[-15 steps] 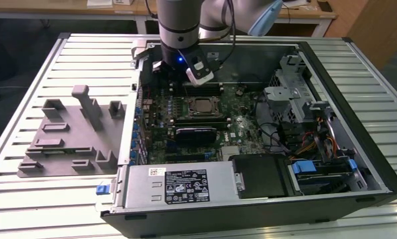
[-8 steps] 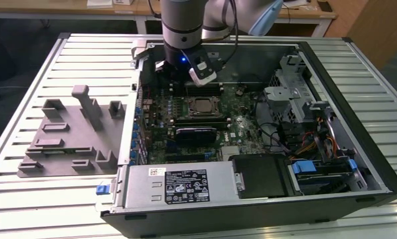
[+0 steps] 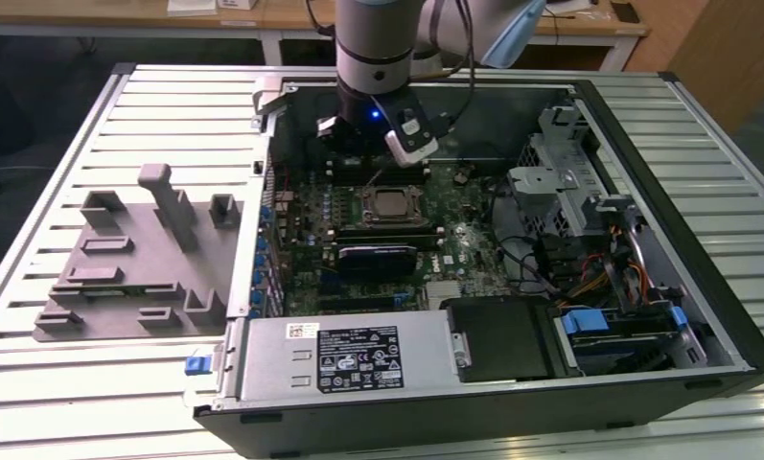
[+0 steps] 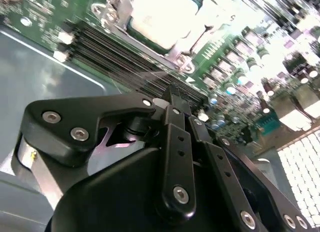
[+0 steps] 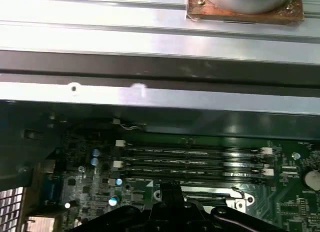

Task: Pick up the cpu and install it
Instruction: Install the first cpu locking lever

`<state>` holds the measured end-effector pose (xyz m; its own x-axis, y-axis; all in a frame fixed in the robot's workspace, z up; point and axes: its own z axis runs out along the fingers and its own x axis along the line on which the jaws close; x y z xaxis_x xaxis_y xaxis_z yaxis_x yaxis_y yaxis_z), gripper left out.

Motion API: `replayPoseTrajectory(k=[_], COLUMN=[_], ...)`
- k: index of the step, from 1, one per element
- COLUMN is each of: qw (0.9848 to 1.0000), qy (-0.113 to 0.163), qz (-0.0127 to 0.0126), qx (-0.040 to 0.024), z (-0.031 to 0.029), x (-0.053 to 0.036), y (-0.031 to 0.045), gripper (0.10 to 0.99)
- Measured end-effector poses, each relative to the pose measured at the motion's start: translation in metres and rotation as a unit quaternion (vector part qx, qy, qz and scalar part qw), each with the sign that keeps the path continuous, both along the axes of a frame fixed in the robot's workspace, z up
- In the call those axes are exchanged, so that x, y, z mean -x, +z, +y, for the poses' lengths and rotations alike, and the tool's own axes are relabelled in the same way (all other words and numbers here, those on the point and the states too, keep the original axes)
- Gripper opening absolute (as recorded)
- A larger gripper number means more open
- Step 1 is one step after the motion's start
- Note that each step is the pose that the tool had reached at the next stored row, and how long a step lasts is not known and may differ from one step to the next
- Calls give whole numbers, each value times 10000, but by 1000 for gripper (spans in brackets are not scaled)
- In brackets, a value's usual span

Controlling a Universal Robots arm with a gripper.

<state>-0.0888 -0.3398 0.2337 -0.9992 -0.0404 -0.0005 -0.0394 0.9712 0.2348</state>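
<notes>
Silver-grey metal is catching the light at the centre of the exterior view: the cpu [image 3: 388, 204] is lying flat inside the black socket frame [image 3: 356, 218] on the green motherboard [image 3: 465, 240]. In the second wrist view the same cpu [image 4: 160, 14] is glaring pale within the frame.

- The arm [image 3: 379, 43] is hanging down from the top centre of the exterior view into the open computer case [image 3: 637, 316].
- The gripper [image 4: 173, 95] is hovering just past the socket, over the memory slots [image 5: 192, 159] and apart from the chip.
- The fingers [image 4: 176, 137] are looking pinched together, with nothing between them.

Step in hand, as I am judging it: the placing part looks done, and the gripper is carrying nothing. I cannot tell whether the socket latch is locked.

Any further move here is calling for a clean vertical path, keeping the fingertips off the slots and the frame.

Count:
- one cpu
- one socket frame
- one gripper on one arm
- one case
- two banks of memory slots, one on each side of the socket
- one grey plastic fixture [image 3: 132, 278], sitting at the left of the exterior view on the slatted table [image 3: 164, 96]
</notes>
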Motion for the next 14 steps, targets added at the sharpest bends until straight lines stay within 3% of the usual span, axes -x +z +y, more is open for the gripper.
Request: replayPoseTrajectory(k=[6,14], qw=[10000,10000], qy=[-32,-42], qz=[0,-7], qx=[34,42], z=[0,0], x=[-93,-95], y=[0,-7], gripper=[106,106])
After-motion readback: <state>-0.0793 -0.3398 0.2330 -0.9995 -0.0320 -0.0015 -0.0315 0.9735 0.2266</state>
